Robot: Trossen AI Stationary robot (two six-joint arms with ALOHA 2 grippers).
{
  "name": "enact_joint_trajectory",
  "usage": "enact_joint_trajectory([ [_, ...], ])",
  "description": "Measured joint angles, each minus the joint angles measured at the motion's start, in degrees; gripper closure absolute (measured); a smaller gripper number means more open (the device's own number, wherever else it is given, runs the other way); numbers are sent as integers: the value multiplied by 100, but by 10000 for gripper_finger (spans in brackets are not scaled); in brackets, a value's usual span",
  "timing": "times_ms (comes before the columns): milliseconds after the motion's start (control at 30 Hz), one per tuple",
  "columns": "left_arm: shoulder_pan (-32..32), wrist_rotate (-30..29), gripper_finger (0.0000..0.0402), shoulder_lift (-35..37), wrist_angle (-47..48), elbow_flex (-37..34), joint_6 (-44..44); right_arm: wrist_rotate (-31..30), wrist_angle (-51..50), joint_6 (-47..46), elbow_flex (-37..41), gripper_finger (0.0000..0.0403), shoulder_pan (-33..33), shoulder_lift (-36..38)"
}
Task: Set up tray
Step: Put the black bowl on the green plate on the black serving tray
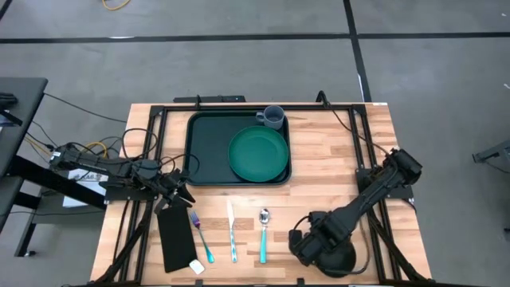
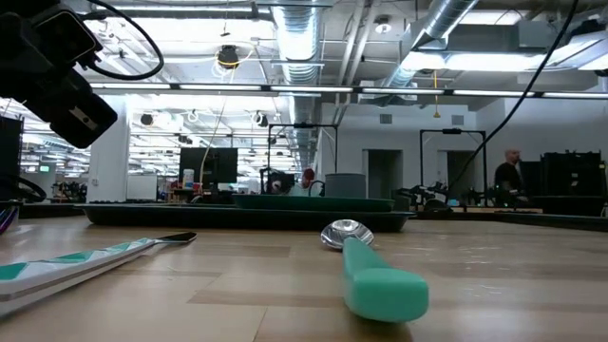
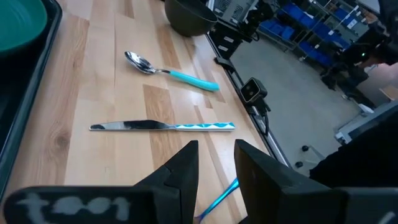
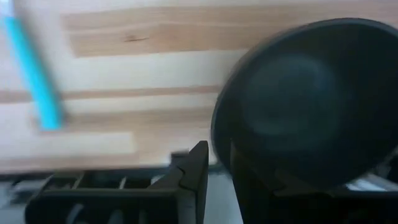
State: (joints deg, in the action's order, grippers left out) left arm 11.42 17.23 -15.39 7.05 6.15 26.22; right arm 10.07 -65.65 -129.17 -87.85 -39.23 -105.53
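The dark green tray (image 1: 209, 147) lies at the table's far middle. On it are a round green plate (image 1: 258, 153) and a grey mug (image 1: 273, 117). Nearer lie a black napkin (image 1: 175, 237), a blue-handled fork (image 1: 201, 237), a knife (image 1: 233, 233) and a spoon (image 1: 264, 231). My left gripper (image 1: 185, 197) hovers open by a narrow gap over the fork's tine end, and the fork's handle (image 3: 219, 198) shows below its fingers. My right gripper (image 1: 305, 239) is at the left rim of a dark bowl (image 1: 339, 257) near the table's near edge. My right gripper (image 4: 221, 171) is part open above the dark bowl (image 4: 305, 106) at its rim (image 4: 216, 140), which shows in the gap between the fingers. Both fingers are still above the bowl. The bowl stands on the table.
A small white object (image 1: 197, 267) lies at the napkin's near corner. Bare wood stretches right of the tray and between the tray and the cutlery. Black frame rails and cables run along the table's left, right and far edges.
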Motion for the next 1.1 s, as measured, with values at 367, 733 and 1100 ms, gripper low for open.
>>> enact_joint_trajectory([
  [367,0,13,310,3,24,0,169,360,892,60,5,343,-6,-692],
  [733,0,40,310,2,115,0,353,411,695,275,9,343,-14,-816],
  [1100,0,24,310,0,132,0,356,421,678,572,8,387,-14,-816],
])
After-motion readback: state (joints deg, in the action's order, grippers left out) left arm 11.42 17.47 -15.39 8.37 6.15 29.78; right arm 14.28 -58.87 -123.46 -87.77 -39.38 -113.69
